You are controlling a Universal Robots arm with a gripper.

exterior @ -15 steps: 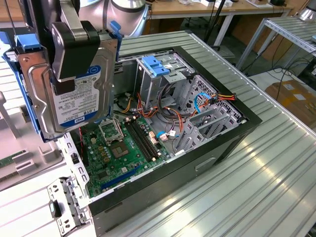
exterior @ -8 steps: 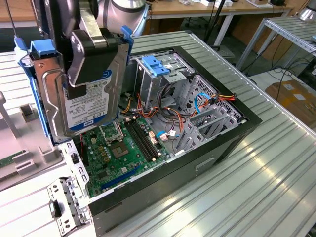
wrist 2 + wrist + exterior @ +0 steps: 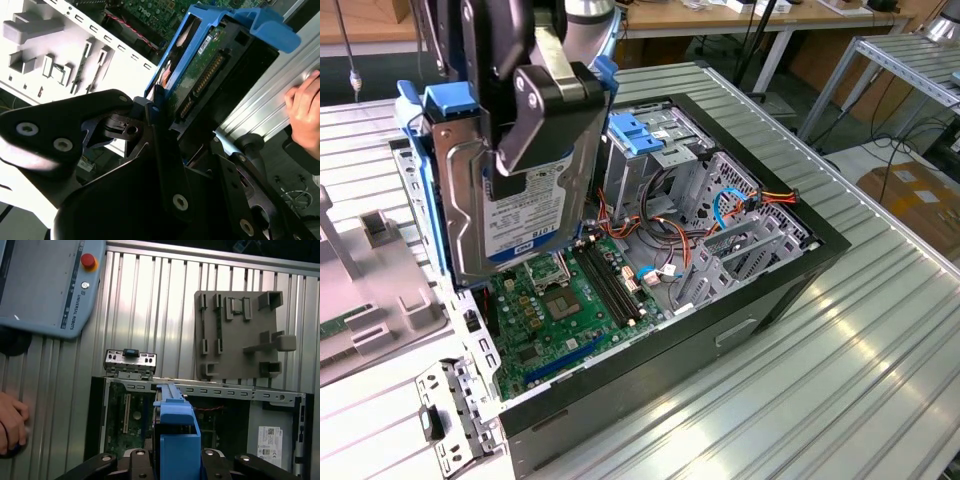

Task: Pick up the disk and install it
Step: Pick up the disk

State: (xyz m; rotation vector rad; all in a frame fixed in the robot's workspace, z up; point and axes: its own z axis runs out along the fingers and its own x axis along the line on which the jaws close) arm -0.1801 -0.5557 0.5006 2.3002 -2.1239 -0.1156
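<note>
- Gripper (image 3: 525, 150), above the open computer case (image 3: 740, 335): its fingers (image 3: 550, 115) are clamped tight on the disk (image 3: 520, 220).
- The disk hangs upright above the case, near its motherboard (image 3: 555, 310).
- The pickup looks done, the install not yet.
- Deeper in the case is the blue-tabbed drive bay (image 3: 645, 135). Seating likely calls for squaring the disk's rails to it.

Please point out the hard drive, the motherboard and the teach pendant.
hard drive (image 3: 525, 215), exterior view, on its white label.
motherboard (image 3: 525, 330), exterior view, on the green board.
teach pendant (image 3: 45, 290), first wrist view, on its casing.
</note>
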